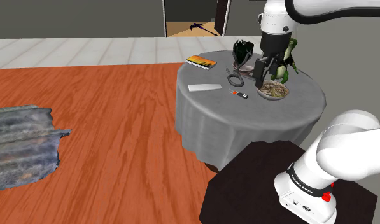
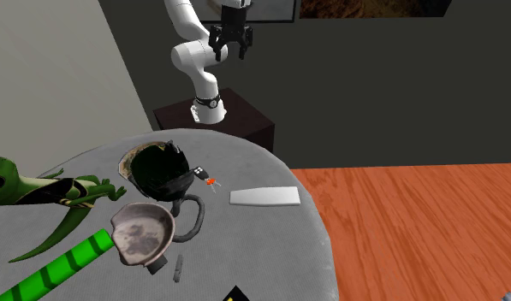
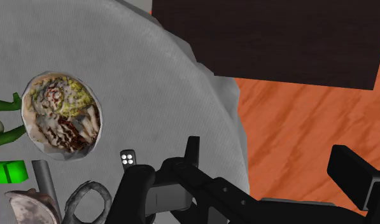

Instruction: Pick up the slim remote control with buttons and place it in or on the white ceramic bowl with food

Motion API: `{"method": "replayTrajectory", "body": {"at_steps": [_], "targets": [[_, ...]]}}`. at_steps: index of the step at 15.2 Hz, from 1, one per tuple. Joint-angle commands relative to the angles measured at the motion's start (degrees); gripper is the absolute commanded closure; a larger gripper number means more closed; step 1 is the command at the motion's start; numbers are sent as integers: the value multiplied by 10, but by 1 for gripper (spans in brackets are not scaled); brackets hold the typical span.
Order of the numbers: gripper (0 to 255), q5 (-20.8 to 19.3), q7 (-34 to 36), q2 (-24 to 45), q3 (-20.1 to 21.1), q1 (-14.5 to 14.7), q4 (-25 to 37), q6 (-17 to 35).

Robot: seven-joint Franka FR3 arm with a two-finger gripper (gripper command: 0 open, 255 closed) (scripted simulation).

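Jaws open, well apart from the pale slim remote [image 1: 203,87].

Round desk [image 1: 246,130], grey cloth cover. On it: pale bowl of food [image 1: 273,93], flat slim white slab [image 1: 204,87], small black-and-orange fob [image 1: 239,95], orange-covered book [image 1: 201,62], green lizard toy [image 2: 39,192].

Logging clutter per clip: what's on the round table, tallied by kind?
Food bowl: 1
Empty dish: 1
Green toys: 2, lizard and striped stick
Book: 1
Flat white slab: 1
Small black remote: 1
Dark leafy plant: 1
Grey loop: 1
Grey stick: 1
Total: 10
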Motion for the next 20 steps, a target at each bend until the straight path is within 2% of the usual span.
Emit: {"method": "replayTrajectory", "body": {"at_steps": [1, 6, 11, 16, 20], "targets": [[0, 0, 0, 0, 0, 0, 0, 0], [0, -39, -105, 62, -62, 2, -11, 90], [0, -60, -208, 149, -118, 8, 3, 178], [0, -59, -313, 253, -167, 21, 42, 257], [0, -36, -402, 344, -198, 33, 88, 308]]}}
